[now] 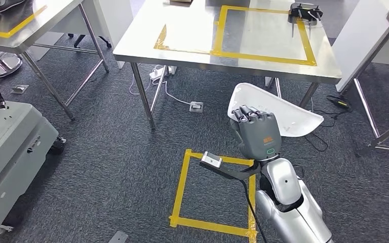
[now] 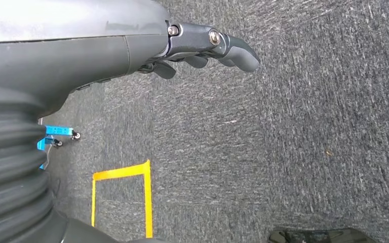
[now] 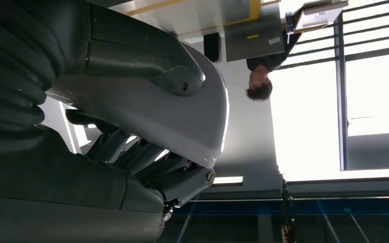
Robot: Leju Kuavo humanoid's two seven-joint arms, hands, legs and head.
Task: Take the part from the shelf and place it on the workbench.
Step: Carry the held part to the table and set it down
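Carry step: right hand (image 1: 256, 132) clamps curved white plastic shell part (image 1: 294, 119), table (image 1: 192, 45) at twelve o'clock; left hand (image 2: 202, 48) hangs loosely spread, empty. Next, by judgement: lift onto yellow-taped rectangle (image 1: 263, 33).

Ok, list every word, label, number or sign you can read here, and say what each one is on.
No text is readable.
Right hand: small orange mark on its back, too small to read.
Right hand: green-outlined oval below that mark, no readable text.
White part: no marking seen.
Grey panel: small yellow label, too blurred to read.
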